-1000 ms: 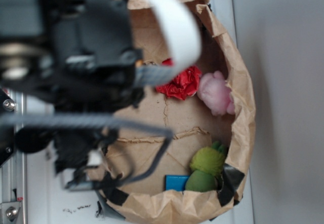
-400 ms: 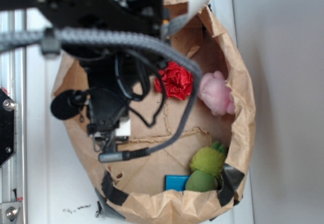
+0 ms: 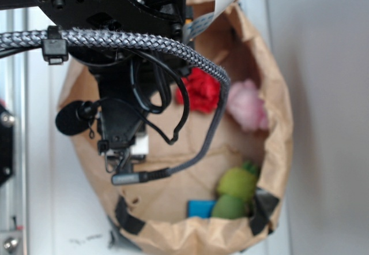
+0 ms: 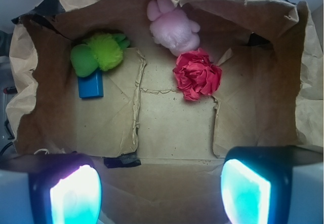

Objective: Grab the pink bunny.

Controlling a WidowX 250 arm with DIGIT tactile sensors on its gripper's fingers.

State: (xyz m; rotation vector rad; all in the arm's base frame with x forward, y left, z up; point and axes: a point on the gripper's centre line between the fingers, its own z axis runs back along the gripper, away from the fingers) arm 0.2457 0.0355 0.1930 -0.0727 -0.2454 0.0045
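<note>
The gripper (image 4: 162, 183) is hanging with its jaws wide apart and empty, while the pink bunny (image 4: 172, 26) is lying against the far wall of the paper bag (image 4: 30, 57), touching the red rosette (image 4: 197, 74). A reach risks pinching the rosette or snagging the wall. The exterior view is showing the arm's cable (image 3: 132, 44); the wrist view is showing the jaws.

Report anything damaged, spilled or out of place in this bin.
Nothing spilled. The paper bag lining is crumpled and patched with dark tape. The pink bunny, red rosette, green plush and blue block lie loosely inside.
</note>
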